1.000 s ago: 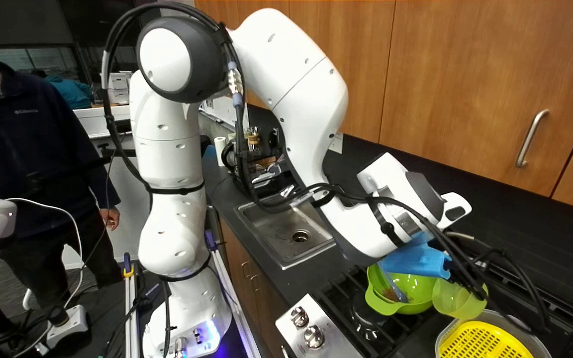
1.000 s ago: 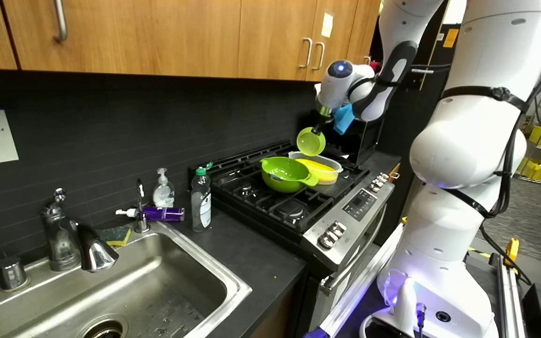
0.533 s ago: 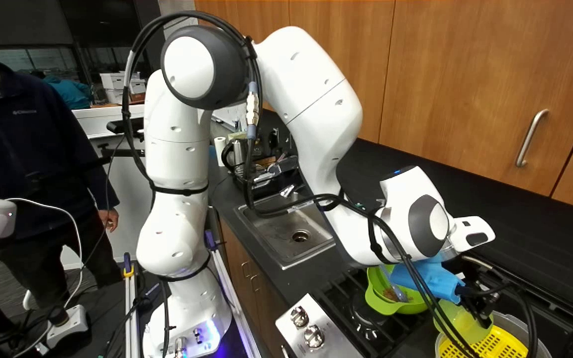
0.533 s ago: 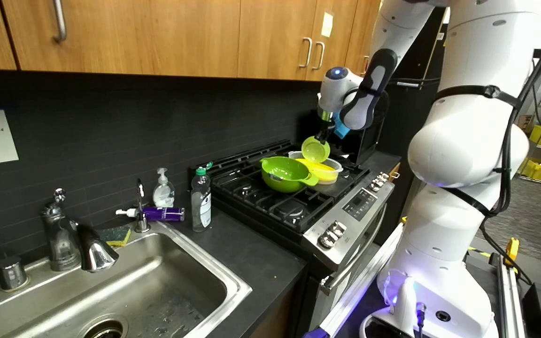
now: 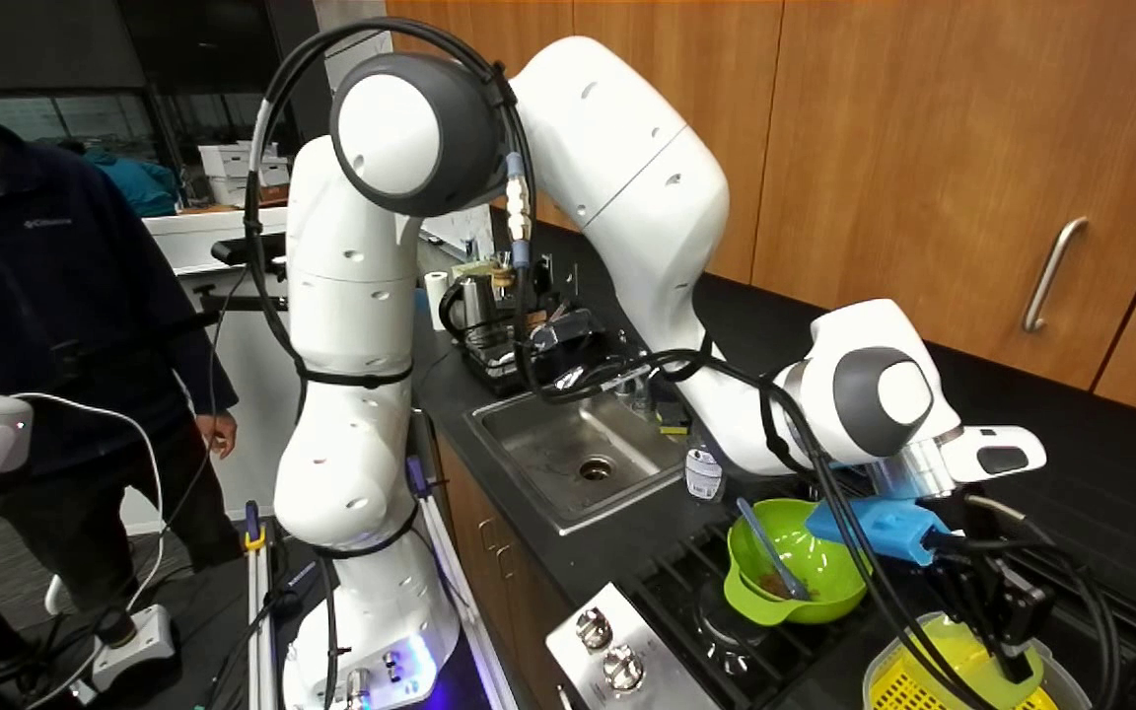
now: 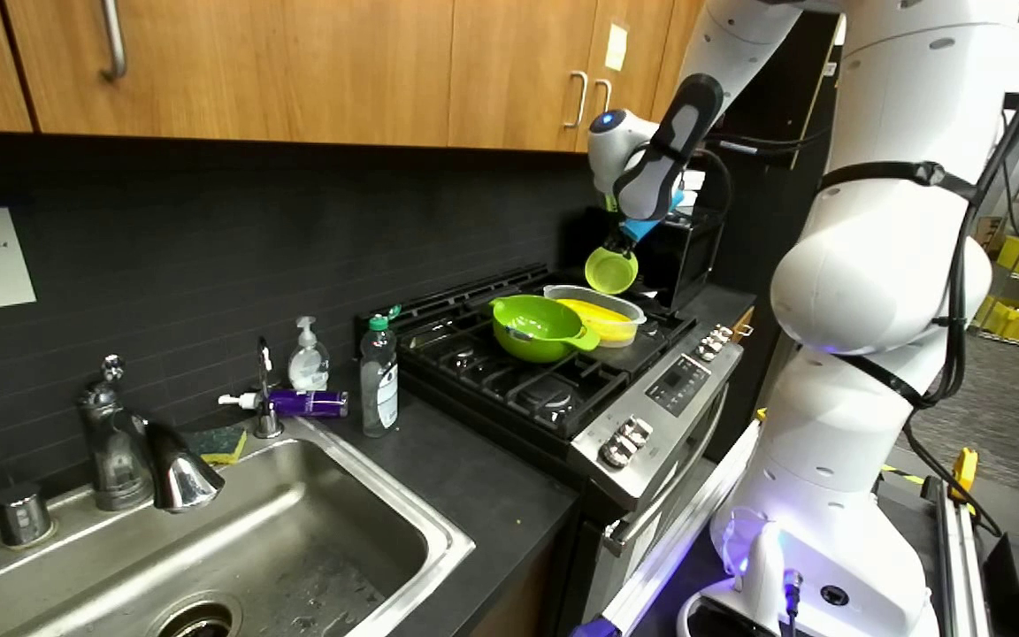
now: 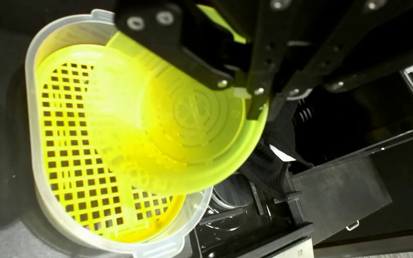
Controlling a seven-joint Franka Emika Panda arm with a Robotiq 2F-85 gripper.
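Observation:
My gripper is shut on the rim of a small yellow-green bowl, one finger inside the rim and one outside. The bowl hangs tilted, its hollow facing the camera in an exterior view. In the wrist view it partly covers a yellow perforated strainer inside a clear plastic container. The strainer and container lie below it on the stove, at the lower right in an exterior view. Beside them is a larger green bowl holding brown bits and a blue-grey utensil.
Stove grates and knobs surround the bowls. A sink and soap bottles stand to one side. Wooden cabinets hang above, and a black appliance sits behind the stove. A person stands near the arm's base.
The gripper has carried the small bowl away from the larger green bowl toward the strainer side, dipping and then rising a little. Its hold on the rim stayed the same.

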